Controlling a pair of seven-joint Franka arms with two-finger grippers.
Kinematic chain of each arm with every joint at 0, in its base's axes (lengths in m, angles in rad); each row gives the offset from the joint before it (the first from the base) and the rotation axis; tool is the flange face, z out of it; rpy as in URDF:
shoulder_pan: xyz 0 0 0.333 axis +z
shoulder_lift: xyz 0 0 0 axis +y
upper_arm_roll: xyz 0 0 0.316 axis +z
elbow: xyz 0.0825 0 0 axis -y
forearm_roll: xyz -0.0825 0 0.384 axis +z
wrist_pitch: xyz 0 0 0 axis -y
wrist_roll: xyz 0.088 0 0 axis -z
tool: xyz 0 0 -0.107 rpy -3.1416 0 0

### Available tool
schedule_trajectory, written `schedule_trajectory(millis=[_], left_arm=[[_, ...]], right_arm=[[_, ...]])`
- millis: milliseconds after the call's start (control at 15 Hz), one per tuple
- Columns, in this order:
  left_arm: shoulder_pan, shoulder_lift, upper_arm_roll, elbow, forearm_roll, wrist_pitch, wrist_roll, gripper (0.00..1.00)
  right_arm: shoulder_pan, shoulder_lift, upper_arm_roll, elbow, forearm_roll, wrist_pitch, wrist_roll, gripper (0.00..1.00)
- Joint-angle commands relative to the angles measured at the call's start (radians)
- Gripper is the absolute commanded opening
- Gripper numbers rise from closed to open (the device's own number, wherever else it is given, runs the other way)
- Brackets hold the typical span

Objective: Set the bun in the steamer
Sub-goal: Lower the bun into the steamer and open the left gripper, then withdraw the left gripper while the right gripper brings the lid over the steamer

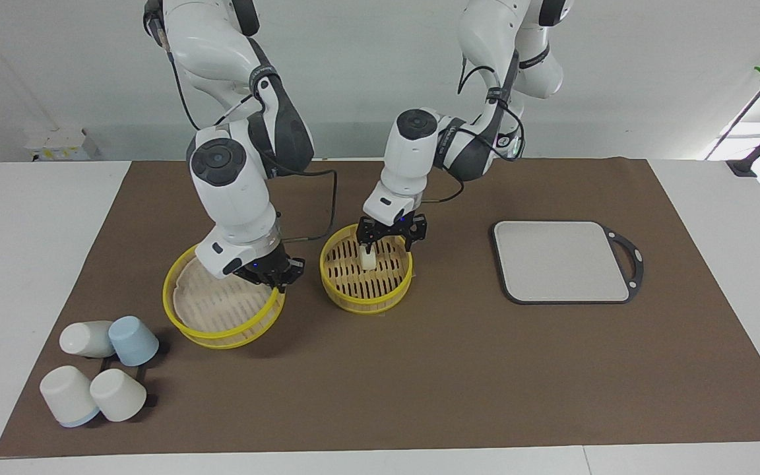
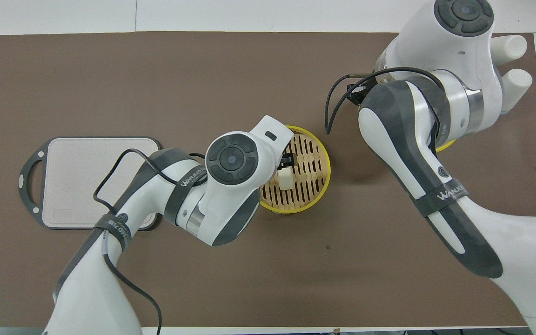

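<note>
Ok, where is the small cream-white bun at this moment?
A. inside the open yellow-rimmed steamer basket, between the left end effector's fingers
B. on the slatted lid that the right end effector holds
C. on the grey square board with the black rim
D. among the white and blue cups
A: the small cream-white bun sits low inside the round yellow-rimmed steamer basket, with the left end effector open around it.

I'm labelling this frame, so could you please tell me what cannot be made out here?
- Overhead view: the steamer lid is hidden under the right arm.
- Facing view: whether the bun rests on the steamer slats; the left end effector covers its top.
- Overhead view: right end effector hidden.
</note>
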Motion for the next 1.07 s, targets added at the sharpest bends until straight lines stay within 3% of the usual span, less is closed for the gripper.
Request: schedule_trajectory(millis=[0,533,1000], left_arm=[[0.06,-0.058,-0.005,-0.024,-0.023,-0.075,0.029,1.0],[0.317,-0.11,-0.005,-0.026,-0.042,-0.24,0.342,1.0],[0.572,-0.164,-0.004,-0.023,-0.088,-0.389,0.732,1.0]], right_arm=[[0.074,-0.035,0.0,-0.031,0.008,0.02,0.09,0.0],[0.341,-0.018,-0.001,-0.02,-0.001,0.025,0.265,0.0],[0.404,0.022,0.0,-0.02,0.0,0.077,0.331,0.0]])
